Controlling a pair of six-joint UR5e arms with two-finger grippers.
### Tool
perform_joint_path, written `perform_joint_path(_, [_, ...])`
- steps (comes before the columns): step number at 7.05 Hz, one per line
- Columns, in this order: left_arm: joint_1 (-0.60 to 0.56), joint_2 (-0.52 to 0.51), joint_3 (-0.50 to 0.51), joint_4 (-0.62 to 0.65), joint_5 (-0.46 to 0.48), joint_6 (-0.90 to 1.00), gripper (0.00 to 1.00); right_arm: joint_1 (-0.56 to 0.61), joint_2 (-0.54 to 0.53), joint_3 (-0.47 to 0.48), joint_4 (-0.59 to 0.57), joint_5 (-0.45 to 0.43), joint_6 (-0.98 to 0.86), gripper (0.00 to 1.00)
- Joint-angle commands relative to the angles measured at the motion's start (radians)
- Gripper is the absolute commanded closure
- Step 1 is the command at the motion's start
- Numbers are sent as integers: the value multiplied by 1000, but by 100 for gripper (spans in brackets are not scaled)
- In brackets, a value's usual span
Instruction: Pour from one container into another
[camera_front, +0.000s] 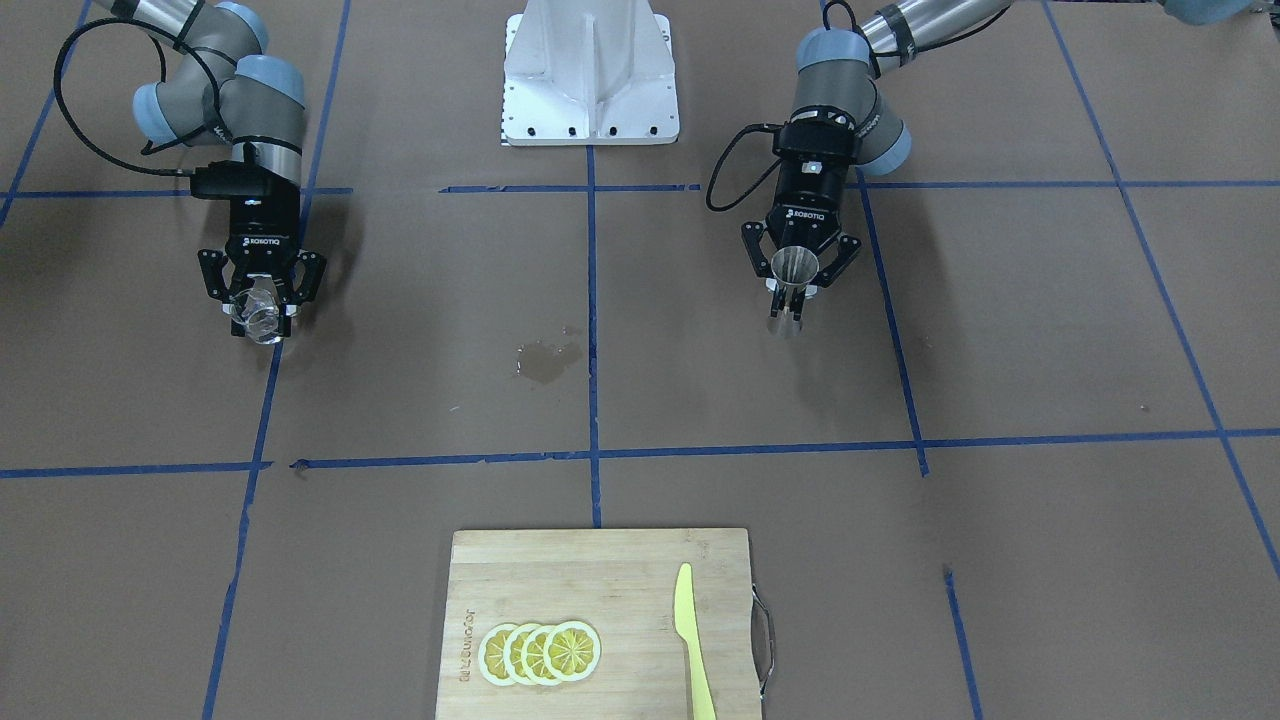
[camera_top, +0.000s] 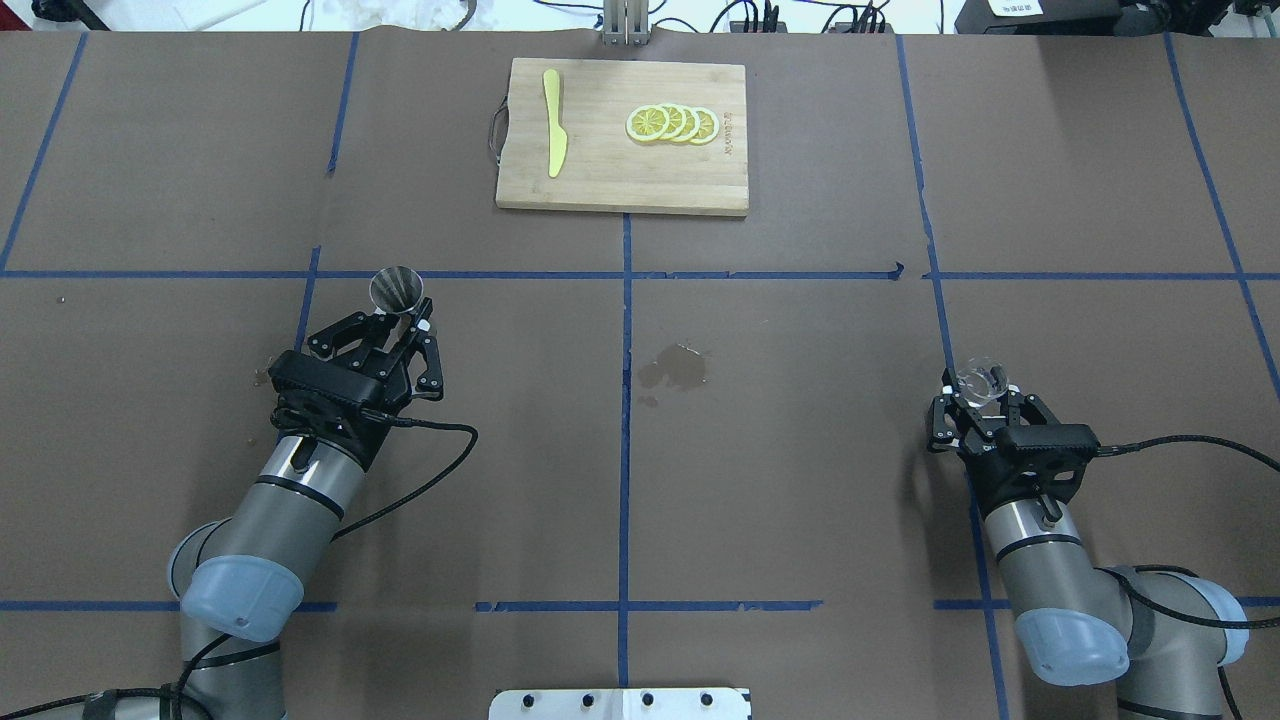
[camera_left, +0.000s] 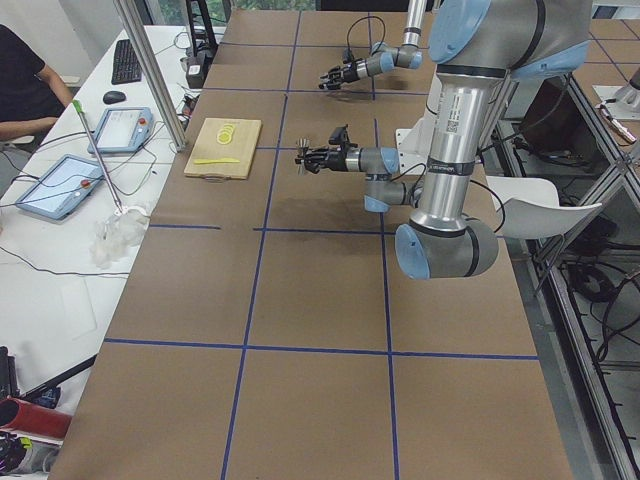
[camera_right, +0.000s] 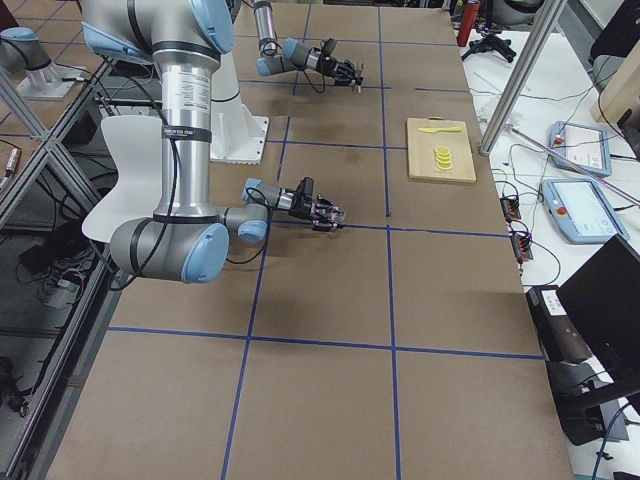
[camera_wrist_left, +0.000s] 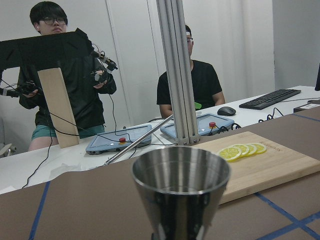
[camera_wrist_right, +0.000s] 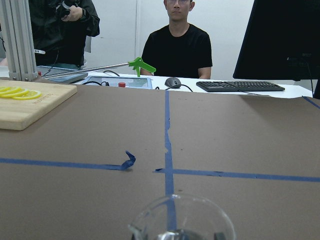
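The steel hourglass jigger (camera_top: 397, 289) is held up above the table's left half, mouth up. My left gripper (camera_top: 402, 318) is shut on its narrow waist. The front-facing view shows that jigger (camera_front: 794, 283) between the left gripper's fingers (camera_front: 797, 292), and its wide cone (camera_wrist_left: 180, 192) fills the left wrist view. The clear glass cup (camera_top: 979, 383) sits upright on the right half, and my right gripper (camera_top: 982, 400) is shut on it. In the front-facing view the cup (camera_front: 260, 318) shows at the right gripper's (camera_front: 258, 306) tips. Only its rim (camera_wrist_right: 180, 220) shows in the right wrist view. I cannot tell whether the cup touches the table.
A wooden cutting board (camera_top: 620, 185) lies at the far middle edge with lemon slices (camera_top: 672, 124) and a yellow knife (camera_top: 553, 135) on it. A wet stain (camera_top: 675, 367) marks the paper between the arms. People sit and stand beyond the far edge.
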Motion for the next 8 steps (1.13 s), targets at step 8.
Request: perform_joint_path(8, [-26, -189, 89, 59, -285, 64, 100, 9, 133, 239, -17, 17, -329, 100])
